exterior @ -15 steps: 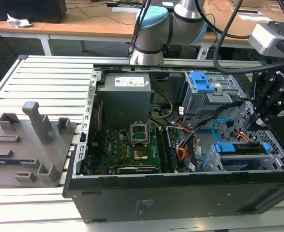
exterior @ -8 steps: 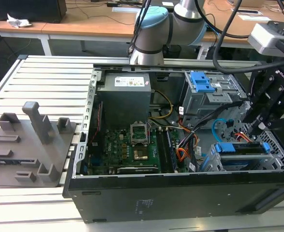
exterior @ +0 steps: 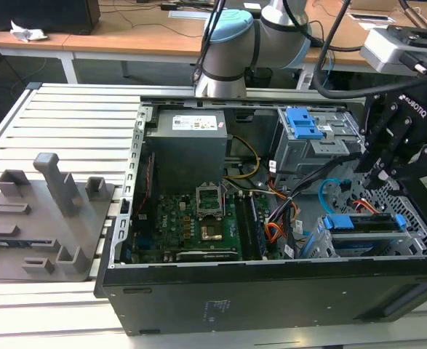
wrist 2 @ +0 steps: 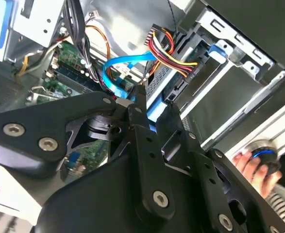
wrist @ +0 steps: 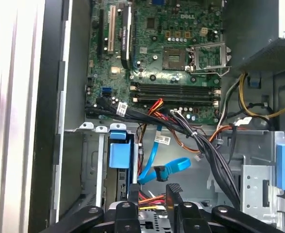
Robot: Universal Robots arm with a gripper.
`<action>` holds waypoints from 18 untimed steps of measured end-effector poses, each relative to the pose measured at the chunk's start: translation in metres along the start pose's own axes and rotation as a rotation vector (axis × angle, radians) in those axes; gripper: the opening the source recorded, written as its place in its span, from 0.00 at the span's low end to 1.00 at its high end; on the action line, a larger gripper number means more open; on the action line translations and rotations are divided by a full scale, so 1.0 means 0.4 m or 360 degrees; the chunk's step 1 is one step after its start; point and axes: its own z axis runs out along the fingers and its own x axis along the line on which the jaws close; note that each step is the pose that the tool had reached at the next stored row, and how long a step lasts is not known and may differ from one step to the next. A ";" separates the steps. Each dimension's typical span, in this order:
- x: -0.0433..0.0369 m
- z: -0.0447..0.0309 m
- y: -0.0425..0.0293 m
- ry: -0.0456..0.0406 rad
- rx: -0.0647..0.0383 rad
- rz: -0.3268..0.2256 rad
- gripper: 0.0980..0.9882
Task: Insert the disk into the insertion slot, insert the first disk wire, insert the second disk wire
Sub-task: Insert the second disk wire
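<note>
Spread and pinching nothing, the claw (wrist: 153,191) is hovering above the open computer case (exterior: 271,291), which is lying on the ribbed metal counter (exterior: 68,116). Just below the claw the disk (exterior: 366,225) is sitting in the slot (exterior: 316,246), at the case's corner on the exterior view's right. A bundle of red, yellow and black wires (wrist 2: 174,53) is running to the disk's end. A blue cable (wrist: 170,167) is looping just beside the claw, its black plug (wrist: 160,173) hanging loose.
</note>
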 end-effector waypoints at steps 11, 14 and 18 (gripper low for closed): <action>-0.009 0.039 0.038 -0.0024 0.0005 -0.0186 0.30; -0.009 0.054 0.044 -0.0019 0.0005 -0.0230 0.30; -0.010 0.061 0.044 -0.0014 0.0004 -0.0241 0.30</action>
